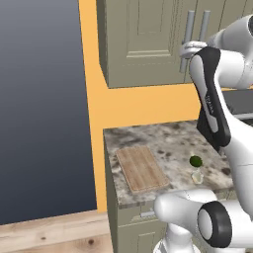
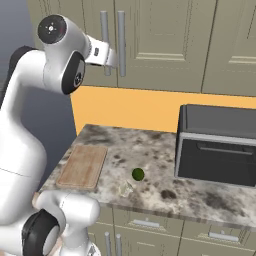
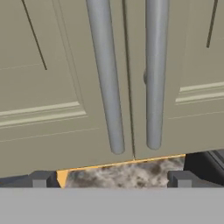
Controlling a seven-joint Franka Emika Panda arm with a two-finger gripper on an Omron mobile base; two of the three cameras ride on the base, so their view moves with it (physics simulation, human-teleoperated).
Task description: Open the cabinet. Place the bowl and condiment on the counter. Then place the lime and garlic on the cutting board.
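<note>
We see the cabinet [image 2: 150,45] above the counter [image 2: 165,187], both doors closed, its two bar handles [image 3: 127,74] side by side at the middle seam. Our gripper [image 3: 111,178] is raised just in front of these handles, fingers spread wide and grasping nothing. On the counter below the cabinet lie the cutting board [image 1: 142,168], the lime [image 2: 138,174] and, just beside it, the garlic [image 1: 197,176]. A black appliance [image 2: 217,145] stands right of the lime.

Even, flat, slightly soft rendering
</note>
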